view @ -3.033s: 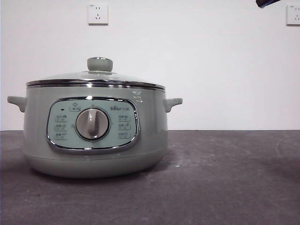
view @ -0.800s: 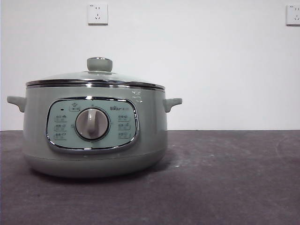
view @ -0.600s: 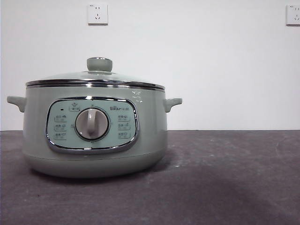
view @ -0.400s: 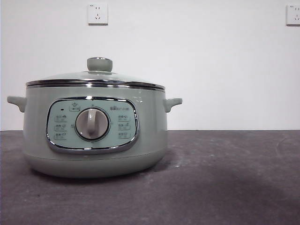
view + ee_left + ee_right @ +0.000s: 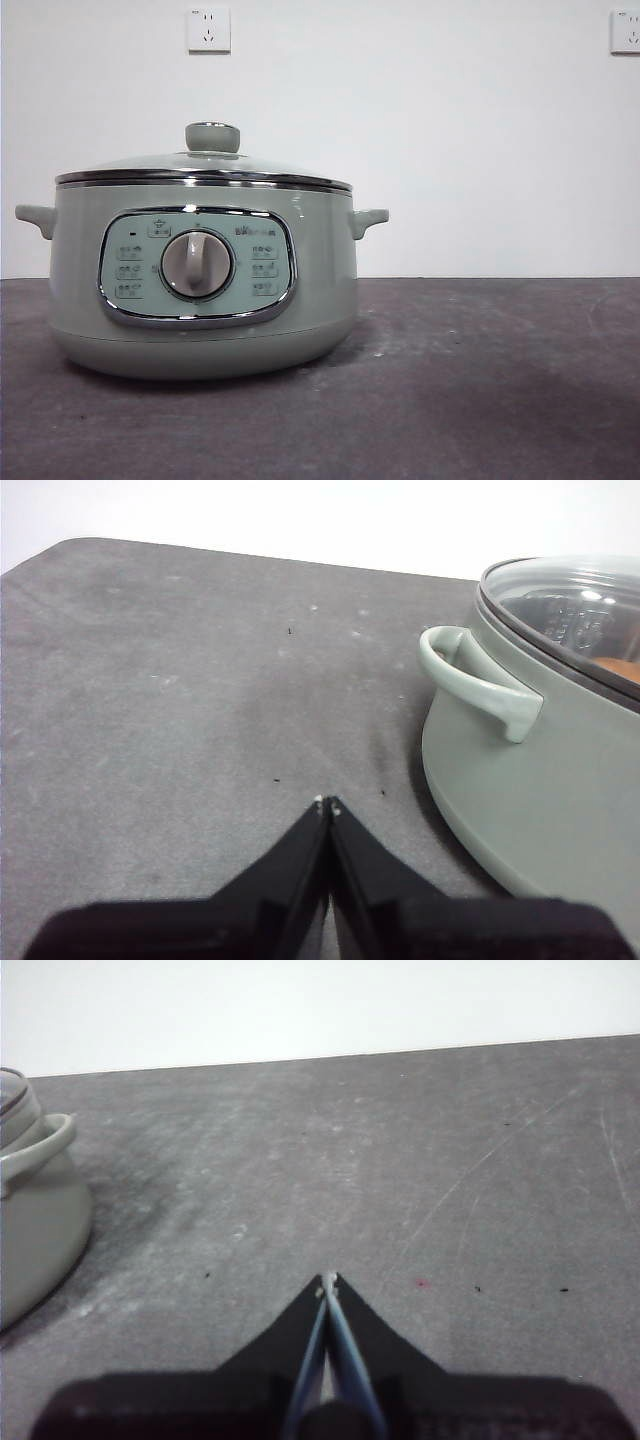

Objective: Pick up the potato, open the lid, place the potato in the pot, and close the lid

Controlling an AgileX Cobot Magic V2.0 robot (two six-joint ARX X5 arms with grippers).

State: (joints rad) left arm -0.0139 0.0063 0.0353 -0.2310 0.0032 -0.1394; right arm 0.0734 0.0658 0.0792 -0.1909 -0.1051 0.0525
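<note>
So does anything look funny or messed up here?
Nothing stands out. The lid sits level on the pot, an orange-brown patch shows through its glass in the left wrist view, and both grippers, left and right, are shut over bare table.

– Where is the lid (image 5: 205, 165)?
– It sits shut on top of the big green pot (image 5: 200, 270), knob up.
– And the potato (image 5: 618, 668)?
– Inside the pot. A bit of orange shows through the glass.
</note>
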